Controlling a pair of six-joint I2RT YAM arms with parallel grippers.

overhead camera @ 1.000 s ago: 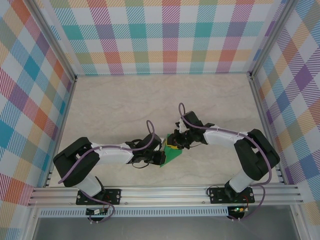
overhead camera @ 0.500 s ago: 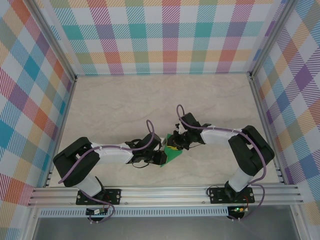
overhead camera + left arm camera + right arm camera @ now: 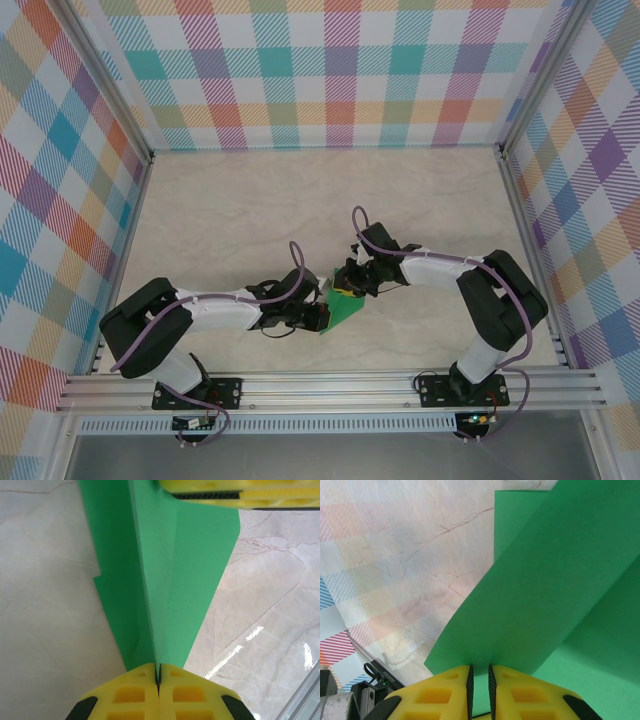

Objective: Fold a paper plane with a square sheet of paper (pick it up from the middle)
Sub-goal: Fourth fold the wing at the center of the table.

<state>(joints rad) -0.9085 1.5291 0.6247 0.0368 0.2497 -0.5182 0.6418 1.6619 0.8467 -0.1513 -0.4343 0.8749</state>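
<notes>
Left wrist view, nearest first: the left gripper point(image 3: 159, 672) is pressed fully together on the paper point(image 3: 175, 580), pinching the near end of its raised centre crease. From there the folded green piece runs straight away from the fingers, widening as it goes, its long axis in line with the gripper. Whether it rests on the table point(image 3: 45, 555) I cannot tell. At the far end the right gripper point(image 3: 480, 676) meets it, jaws at a narrow slit with no paper clamped between. From above, the paper spans both grippers near the table's front. Any coming crease, I judge, must follow that axis.
</notes>
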